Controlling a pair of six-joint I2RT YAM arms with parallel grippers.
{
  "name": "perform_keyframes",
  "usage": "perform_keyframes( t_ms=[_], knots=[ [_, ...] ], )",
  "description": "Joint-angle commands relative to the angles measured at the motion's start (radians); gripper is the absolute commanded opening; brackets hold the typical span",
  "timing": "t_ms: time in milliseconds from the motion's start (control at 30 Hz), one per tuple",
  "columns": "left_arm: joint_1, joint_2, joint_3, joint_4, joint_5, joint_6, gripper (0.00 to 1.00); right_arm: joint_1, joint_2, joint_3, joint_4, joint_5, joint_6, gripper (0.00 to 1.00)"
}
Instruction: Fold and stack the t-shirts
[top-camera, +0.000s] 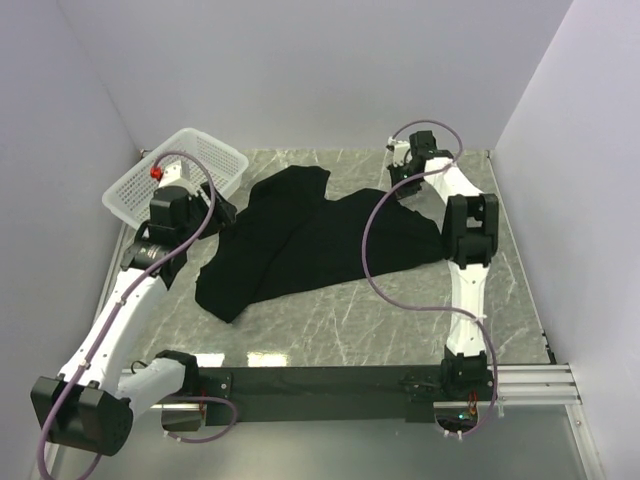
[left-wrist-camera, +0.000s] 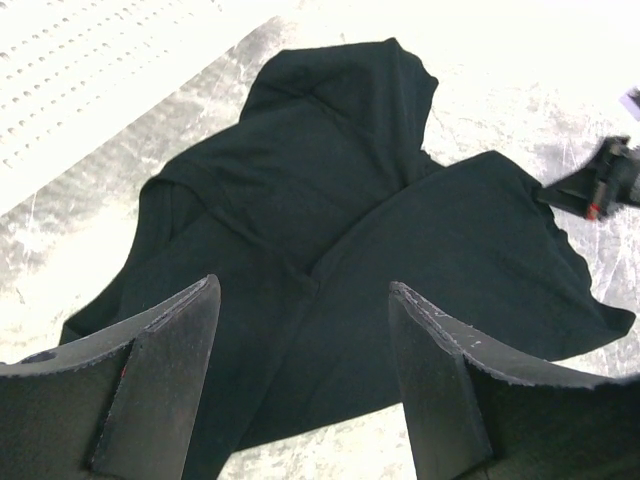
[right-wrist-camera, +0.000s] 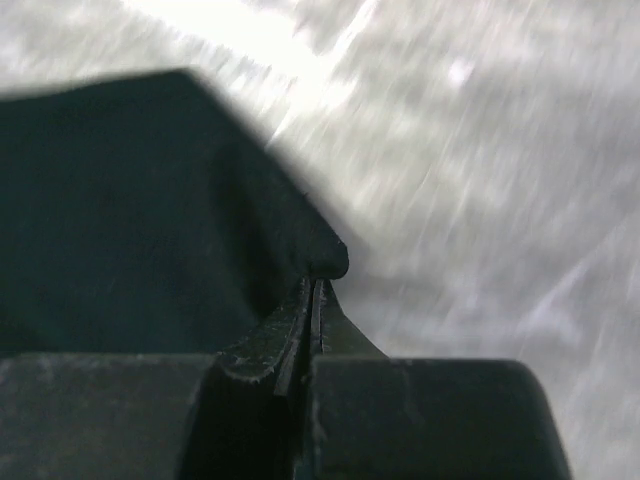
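At the near edge of the table (top-camera: 400, 320) a dark rail (top-camera: 330, 382) carries the two arm bases, the left one low in the corner and the right one upright. From there the left arm reaches forward over the left side of the marble top. The left gripper (left-wrist-camera: 302, 288) has its two dark fingers wide apart, with nothing between them. It hangs just beside the left border of the t-shirt (top-camera: 300, 240) without touching the cloth, as far as I can judge from above. The t-shirt is black and, I think, only one. It lies crumpled in the middle of the table, not folded. One part runs from the near left toward the far middle, and another part spreads to the right, under the elbow of the right arm. In the left wrist view these two parts overlap along a diagonal crease. A purple cable (top-camera: 372, 262) from the right arm hangs in a loop in front of the right part of the cloth. Farther back, the right gripper (right-wrist-camera: 315, 290) is pressed together on a small fold at the far right edge of the t-shirt. The fingers meet with only the thin cloth between them. The cloth beside them is blurred, so I cannot tell whether this edge is lifted or lying flat. In the far left corner stands the white mesh basket (top-camera: 215, 150), close behind the left wrist and apart from the t-shirt.
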Motion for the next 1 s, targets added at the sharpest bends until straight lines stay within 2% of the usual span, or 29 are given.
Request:
perform_keyframes(
  t_ms=[0, 233, 367, 433, 600, 700, 800, 967],
  knots=[
    [0.005, -0.043, -0.020, 0.002, -0.017, -0.020, 0.74, -0.017, -0.259, -0.139, 0.167, -0.043, -0.032, 0.00],
    [0.006, -0.067, -0.044, 0.019, 0.004, -0.018, 0.73, -0.058, -0.675, -0.556, 0.245, -0.270, -0.211, 0.00],
    [0.008, -0.073, -0.043, 0.008, 0.021, -0.003, 0.73, -0.104, -0.843, -0.741, 0.133, -0.410, -0.419, 0.00],
    [0.011, -0.081, -0.044, -0.007, 0.032, 0.009, 0.73, -0.138, -0.954, -0.866, 0.031, -0.447, -0.591, 0.00],
    [0.014, -0.101, -0.061, -0.041, 0.044, 0.025, 0.73, -0.191, -1.190, -1.110, -0.221, -0.393, -1.013, 0.00],
    [0.016, -0.110, -0.078, -0.049, 0.073, 0.022, 0.73, -0.202, -1.341, -1.251, -0.306, -0.321, -1.144, 0.00],
    [0.017, -0.107, -0.092, -0.057, 0.114, 0.016, 0.73, -0.205, -1.444, -1.374, -0.344, -0.273, -1.195, 0.00],
    [0.019, -0.069, -0.107, -0.096, 0.156, -0.030, 0.72, -0.211, -1.516, -1.446, -0.404, -0.223, -1.244, 0.00]
  ],
)
